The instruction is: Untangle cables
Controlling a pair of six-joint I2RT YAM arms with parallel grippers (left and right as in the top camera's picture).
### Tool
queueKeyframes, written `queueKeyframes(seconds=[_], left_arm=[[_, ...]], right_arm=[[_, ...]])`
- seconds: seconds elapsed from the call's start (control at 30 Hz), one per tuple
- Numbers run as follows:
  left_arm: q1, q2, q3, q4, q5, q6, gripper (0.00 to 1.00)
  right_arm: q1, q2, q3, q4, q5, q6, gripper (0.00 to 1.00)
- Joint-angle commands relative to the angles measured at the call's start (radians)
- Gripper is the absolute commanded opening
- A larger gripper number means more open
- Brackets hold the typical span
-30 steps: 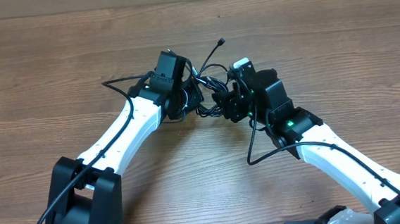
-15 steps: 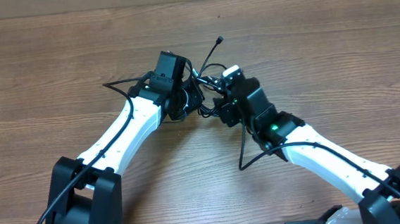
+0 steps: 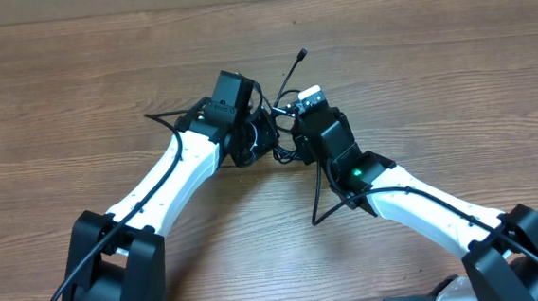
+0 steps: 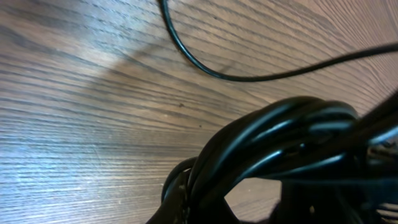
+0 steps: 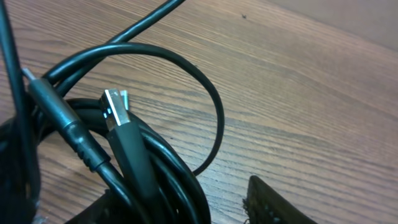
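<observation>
Reaching in from the near side, both arms are seen from overhead bent toward each other. The left gripper (image 3: 256,132) and right gripper (image 3: 293,137) are almost touching, with the cables (image 3: 276,121) bunched between them. Bare table (image 3: 75,98) is left open all around. Compared with a second ago, the right gripper is brought closer to the left.

From the left wrist, the cables (image 4: 280,137) are clamped in the closed pincer and raised off the wood.

From the right wrist, the jaws are held apart around the bundle and a silver-tipped plug (image 5: 115,109), which one finger (image 5: 273,202) is not touching.
</observation>
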Motion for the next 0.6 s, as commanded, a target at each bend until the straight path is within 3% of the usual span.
queueKeyframes(seconds=[0.0, 0.07, 0.27, 0.4, 0.57], left_arm=[[-0.009, 0.005, 0.021, 0.004, 0.063, -0.028, 0.04], [-0.009, 0.005, 0.021, 0.004, 0.060, -0.028, 0.04], [-0.006, 0.005, 0.021, 0.008, -0.028, -0.026, 0.04], [-0.006, 0.005, 0.021, 0.010, -0.150, -0.023, 0.04], [-0.006, 0.005, 0.021, 0.023, -0.253, -0.023, 0.04]], right_arm=[[-0.001, 0.031, 0.025, 0.008, 0.060, 0.006, 0.47], [-0.001, 0.048, 0.025, 0.005, 0.060, 0.006, 0.42], [-0.001, 0.042, 0.027, -0.011, -0.029, 0.145, 0.04], [-0.006, -0.009, 0.027, -0.098, -0.158, 0.231, 0.04], [-0.055, -0.117, 0.027, -0.221, -0.458, 0.216, 0.04]])
